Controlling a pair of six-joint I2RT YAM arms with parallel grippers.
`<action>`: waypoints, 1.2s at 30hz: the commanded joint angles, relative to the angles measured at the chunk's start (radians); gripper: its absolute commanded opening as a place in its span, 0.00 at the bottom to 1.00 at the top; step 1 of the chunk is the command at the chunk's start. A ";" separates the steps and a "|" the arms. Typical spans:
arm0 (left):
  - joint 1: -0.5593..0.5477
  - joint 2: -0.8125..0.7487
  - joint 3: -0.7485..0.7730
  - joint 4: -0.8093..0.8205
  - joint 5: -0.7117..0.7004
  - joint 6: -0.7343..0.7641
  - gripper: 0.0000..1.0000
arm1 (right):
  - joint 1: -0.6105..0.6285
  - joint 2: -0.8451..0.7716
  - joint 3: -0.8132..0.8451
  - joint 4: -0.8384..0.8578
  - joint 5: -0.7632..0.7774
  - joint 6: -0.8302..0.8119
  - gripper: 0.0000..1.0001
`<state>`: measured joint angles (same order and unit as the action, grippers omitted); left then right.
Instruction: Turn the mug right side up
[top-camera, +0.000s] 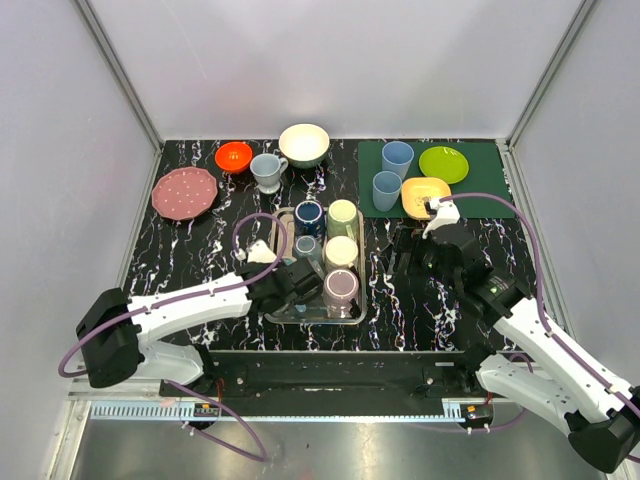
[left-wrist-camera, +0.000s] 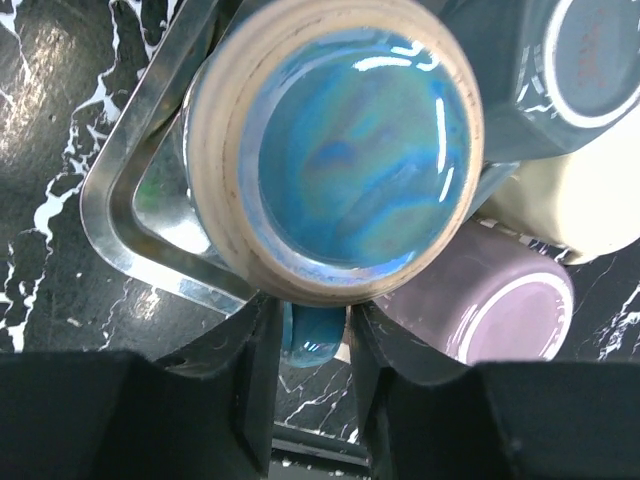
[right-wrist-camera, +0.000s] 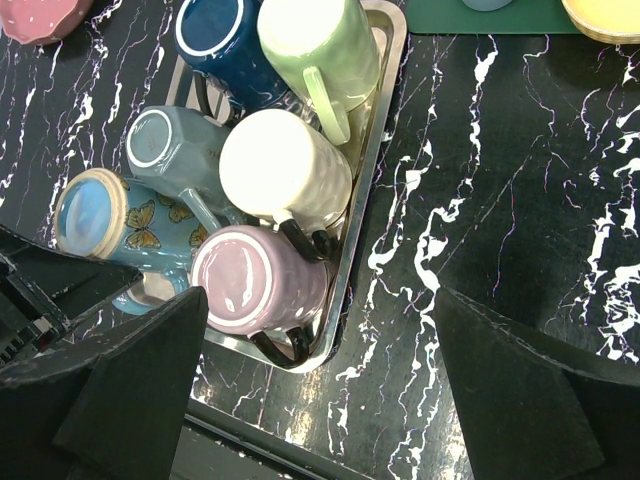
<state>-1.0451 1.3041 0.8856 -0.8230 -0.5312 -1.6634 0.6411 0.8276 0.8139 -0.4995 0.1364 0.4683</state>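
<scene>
A light blue mug with butterflies (right-wrist-camera: 120, 225) lies tilted, its base up, in the near left corner of a metal tray (right-wrist-camera: 375, 170). In the left wrist view its glazed base (left-wrist-camera: 350, 150) takes up the upper middle of the frame and its handle (left-wrist-camera: 315, 335) sits between my fingers. My left gripper (left-wrist-camera: 315, 320) is shut on that handle; in the top view it (top-camera: 295, 280) is at the tray's left front. My right gripper (right-wrist-camera: 320, 295) is open and empty, above the table just right of the tray (top-camera: 425, 250).
The tray also holds upside-down purple (right-wrist-camera: 255, 280), cream (right-wrist-camera: 285, 165), green (right-wrist-camera: 320, 45), dark blue (right-wrist-camera: 220, 35) and grey (right-wrist-camera: 165, 140) mugs, packed close. At the back stand a pink plate (top-camera: 185, 192), red bowl (top-camera: 234, 156), white bowl (top-camera: 304, 144), and a green mat (top-camera: 480, 205) with cups and plates.
</scene>
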 joint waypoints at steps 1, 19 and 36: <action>0.008 -0.005 -0.008 -0.038 0.042 0.059 0.39 | -0.001 0.004 0.005 0.012 -0.011 0.015 1.00; 0.007 -0.054 0.012 -0.074 0.046 0.166 0.00 | -0.001 -0.001 0.016 -0.010 -0.011 0.024 1.00; -0.127 -0.503 0.130 -0.153 -0.084 0.466 0.00 | 0.000 -0.018 0.001 0.252 -0.374 0.130 0.68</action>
<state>-1.1641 0.8818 0.9428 -1.1233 -0.5133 -1.3491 0.6407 0.8246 0.8001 -0.4049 -0.0547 0.5392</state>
